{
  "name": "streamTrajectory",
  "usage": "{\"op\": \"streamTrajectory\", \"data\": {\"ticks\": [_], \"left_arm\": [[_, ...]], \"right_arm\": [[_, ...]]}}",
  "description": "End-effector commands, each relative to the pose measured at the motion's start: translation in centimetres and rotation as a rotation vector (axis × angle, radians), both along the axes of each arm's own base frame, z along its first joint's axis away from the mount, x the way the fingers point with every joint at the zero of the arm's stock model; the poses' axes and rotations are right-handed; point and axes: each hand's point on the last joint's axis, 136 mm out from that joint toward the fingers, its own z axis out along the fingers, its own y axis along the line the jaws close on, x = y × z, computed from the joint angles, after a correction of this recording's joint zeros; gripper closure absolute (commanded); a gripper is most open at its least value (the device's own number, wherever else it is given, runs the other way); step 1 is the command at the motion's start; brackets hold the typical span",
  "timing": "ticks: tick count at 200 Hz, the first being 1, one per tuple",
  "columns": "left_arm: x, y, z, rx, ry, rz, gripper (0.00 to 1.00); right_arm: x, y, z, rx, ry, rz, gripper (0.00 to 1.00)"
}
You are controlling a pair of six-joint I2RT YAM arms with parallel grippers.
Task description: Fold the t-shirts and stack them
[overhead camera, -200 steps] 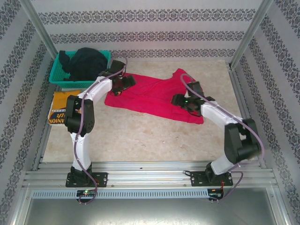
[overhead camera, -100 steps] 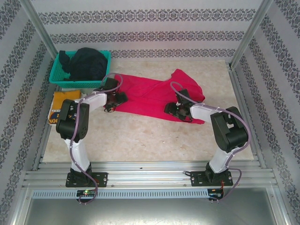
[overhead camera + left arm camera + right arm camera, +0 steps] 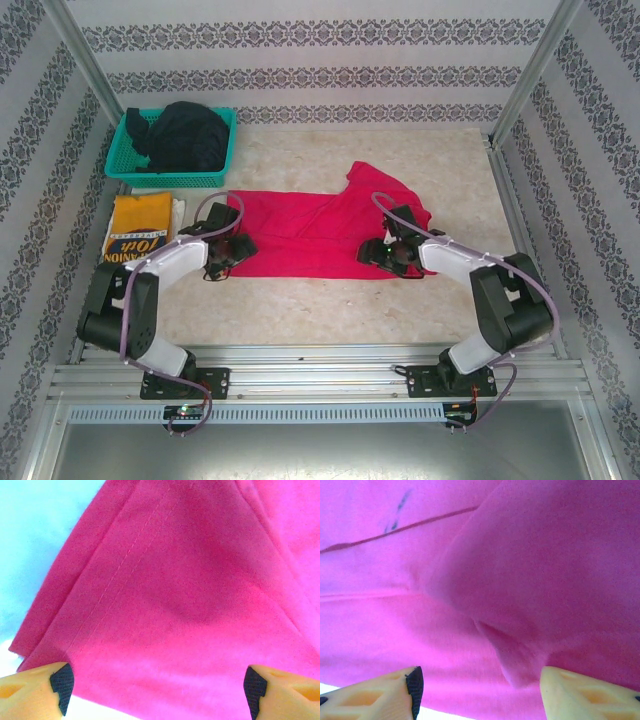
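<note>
A bright red t-shirt [image 3: 305, 232] lies spread across the middle of the table, one sleeve [image 3: 385, 190] sticking out at its far right. My left gripper [image 3: 232, 250] rests low over its left end, jaws wide open; the left wrist view has red cloth [image 3: 190, 590] with a stitched hem between my fingertips [image 3: 61, 682]. My right gripper [image 3: 383, 252] sits on the shirt's near right part, open, with a raised fold of cloth [image 3: 510, 655] between its fingers. A folded mustard-yellow t-shirt [image 3: 140, 228] lies at the left. Dark t-shirts [image 3: 185, 135] are heaped in the basket.
The teal mesh basket [image 3: 122, 165] stands at the back left corner. Metal frame posts and patterned walls enclose the table. Bare tabletop [image 3: 300, 300] runs between the red shirt and the near rail, and more [image 3: 300, 155] lies behind the shirt.
Both grippers have pulled back toward the near edge, and the red shirt has slid nearer with them and lies straighter left to right.
</note>
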Motion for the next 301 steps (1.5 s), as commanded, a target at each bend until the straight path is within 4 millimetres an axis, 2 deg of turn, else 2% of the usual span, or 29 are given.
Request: {"op": "streamTrajectory", "data": {"ticks": [1, 18, 45, 77, 104, 123, 148, 175, 192, 211, 228, 242, 256, 272, 287, 301], "left_arm": [[-0.1, -0.1, 2.3, 0.026, -0.022, 0.014, 0.11], [1.9, -1.3, 2.7, -0.008, -0.053, -0.015, 0.11], [3.4, -2.6, 0.3, -0.058, -0.023, -0.018, 0.11], [2.0, -1.4, -3.8, -0.114, 0.059, 0.069, 0.11], [0.2, 0.7, -6.0, -0.135, 0.109, 0.141, 0.11], [-0.5, 2.0, -6.5, -0.131, 0.117, 0.171, 0.11], [-0.8, 3.1, -6.8, -0.126, 0.123, 0.192, 0.11], [-0.8, 3.5, -6.9, -0.127, 0.125, 0.195, 0.11], [-0.9, 3.6, -6.8, -0.136, 0.124, 0.198, 0.11], [-0.8, 3.5, -6.1, -0.143, 0.106, 0.193, 0.11], [-0.5, 3.3, -4.8, -0.137, 0.071, 0.169, 0.11], [0.1, 3.1, -3.3, -0.115, 0.035, 0.134, 0.11], [1.0, 2.4, -1.5, -0.099, -0.012, 0.090, 0.11], [2.5, 1.2, 0.3, -0.105, -0.064, 0.050, 0.11], [4.1, 0.2, 1.3, -0.134, -0.099, 0.033, 0.11], [5.1, -0.5, 1.5, -0.159, -0.118, 0.034, 0.11]], "right_arm": [[0.3, -1.1, 2.9, -0.017, -0.094, 0.005, 0.38], [0.7, -2.9, 3.1, -0.012, -0.093, -0.090, 0.39], [0.1, -5.5, 0.9, -0.004, -0.002, -0.236, 0.39], [-0.8, -7.8, -0.9, -0.017, 0.096, -0.332, 0.39], [-1.0, -10.3, -0.6, -0.146, 0.108, -0.336, 0.39], [-0.7, -12.1, -0.2, -0.229, 0.113, -0.321, 0.37], [0.0, -14.7, -0.8, -0.298, 0.129, -0.329, 0.36], [1.1, -16.9, -1.8, -0.323, 0.145, -0.347, 0.36], [1.7, -17.5, -2.1, -0.297, 0.152, -0.355, 0.36], [2.5, -17.4, -0.9, -0.277, 0.112, -0.341, 0.36], [3.5, -16.7, 1.6, -0.246, 0.029, -0.326, 0.36], [4.4, -15.4, 3.6, -0.238, -0.053, -0.272, 0.35], [5.4, -13.4, 5.2, -0.239, -0.122, -0.204, 0.33], [6.7, -9.9, 5.8, -0.221, -0.161, -0.115, 0.32], [8.0, -6.6, 5.3, -0.206, -0.169, -0.054, 0.32], [9.0, -3.9, 3.8, -0.183, -0.139, -0.027, 0.32]]}}
